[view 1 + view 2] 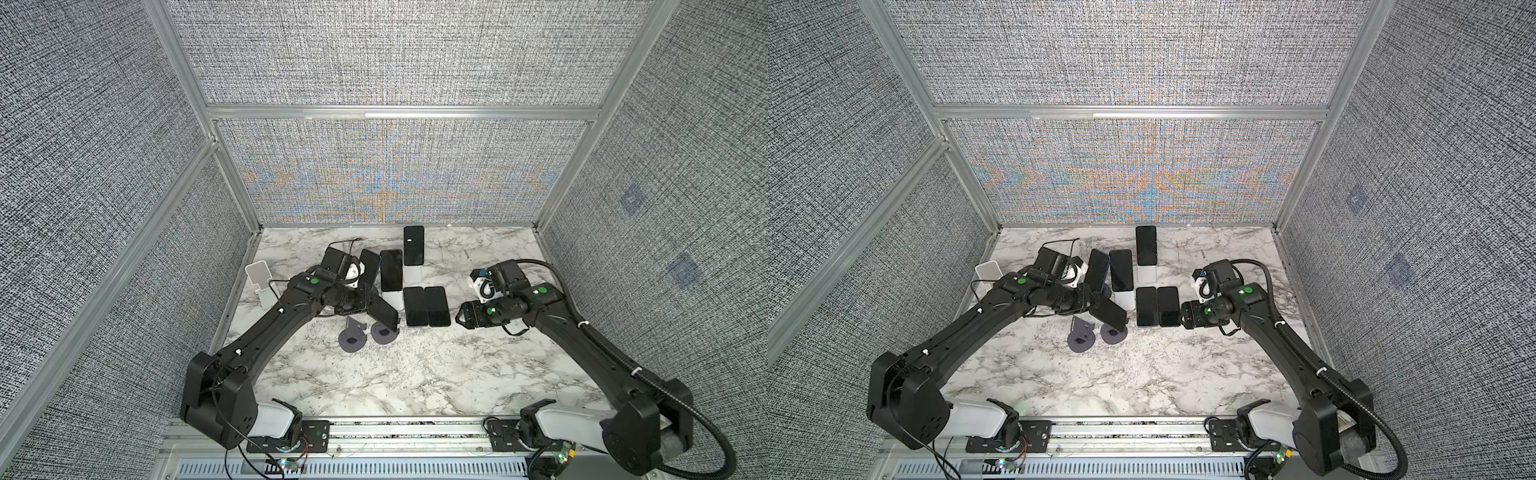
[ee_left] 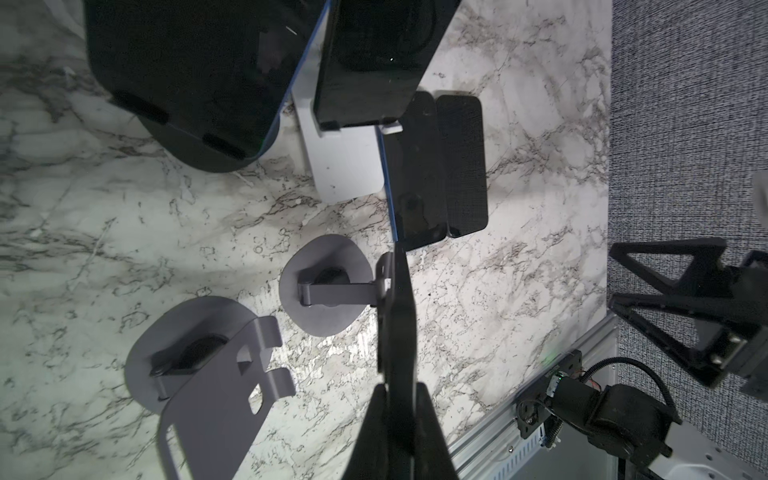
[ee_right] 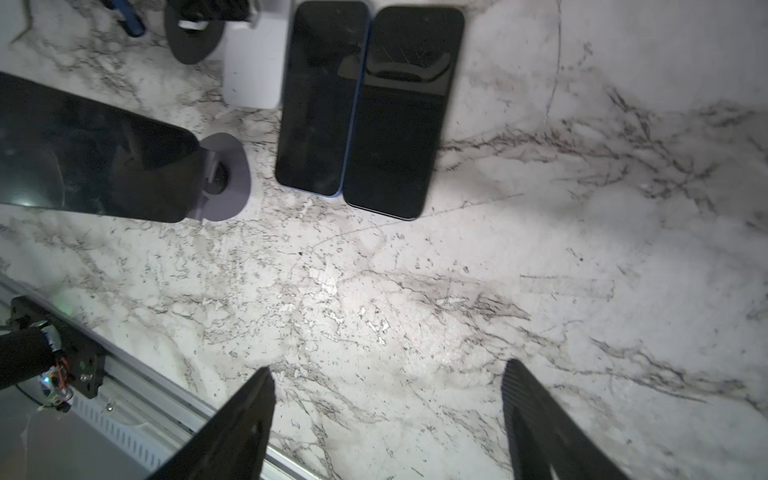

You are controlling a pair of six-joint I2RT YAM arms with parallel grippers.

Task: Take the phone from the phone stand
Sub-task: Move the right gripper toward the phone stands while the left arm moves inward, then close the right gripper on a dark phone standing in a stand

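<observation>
left gripper (image 2: 399,390): jaws clamped on the faces of the phone (image 2: 399,332) | phone: tilted, touching the cradle of the grey stand (image 2: 324,320), not lifted clear | right gripper (image 3: 388,365): jaws apart, empty, over bare table (image 3: 415,291) | progress: grasp made; lifting off and setting down appear left

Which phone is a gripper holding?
The tilted phone over the grey stand, pinched by the left gripper; the other phones stand or lie untouched.
</observation>
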